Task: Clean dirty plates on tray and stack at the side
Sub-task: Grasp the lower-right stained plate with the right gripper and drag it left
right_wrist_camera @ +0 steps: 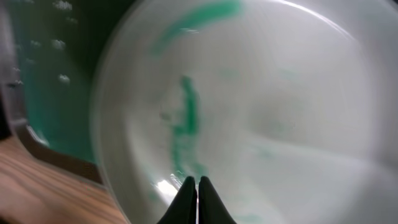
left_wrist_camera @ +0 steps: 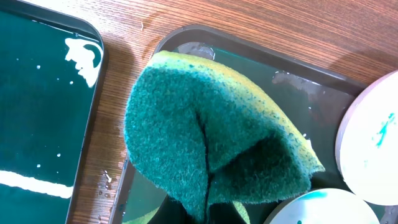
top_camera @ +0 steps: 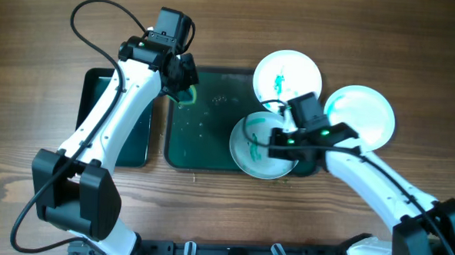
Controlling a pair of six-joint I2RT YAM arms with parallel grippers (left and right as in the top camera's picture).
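L tool [top_camera: 182, 83]: clamped on a sponge [top_camera: 187, 95]. Green scrub side faces out, yellow backing, and it's folded over on itself in the wrist view (sponge [left_wrist_camera: 205, 137]). The sponge hides my fingers there, so no read on the gap, only that it's pinched. Pos: over the far-left corner of the tray [top_camera: 204, 134], just inside the rim. Tray floor looks wet, w/ droplets.

R tool [top_camera: 264, 141]: fully closed, tips meeting, nothing between them (wrist view, R tool [right_wrist_camera: 198, 193]). The tips are over the inner face of the near plate [top_camera: 245, 155]. Can't tell if they touch it; the view is blurred.

Plates, 3x white:
- near plate: on the tray at its near-right corner, teal streaks inside (near plate [right_wrist_camera: 280, 124]).
- far plate [top_camera: 287, 72]: on the tray's far-right corner, overhanging the far rim, teal mark mid-face.
- right plate [top_camera: 363, 114]: off the tray, on the surface [top_camera: 46, 58] toward the right edge, just beside the far plate. Teal along its left side, rest mostly white.

The tray is mid-surface. A small dark tray [top_camera: 98, 91] lies just left of it, toward the left edge, w/ a strip of wood between them.
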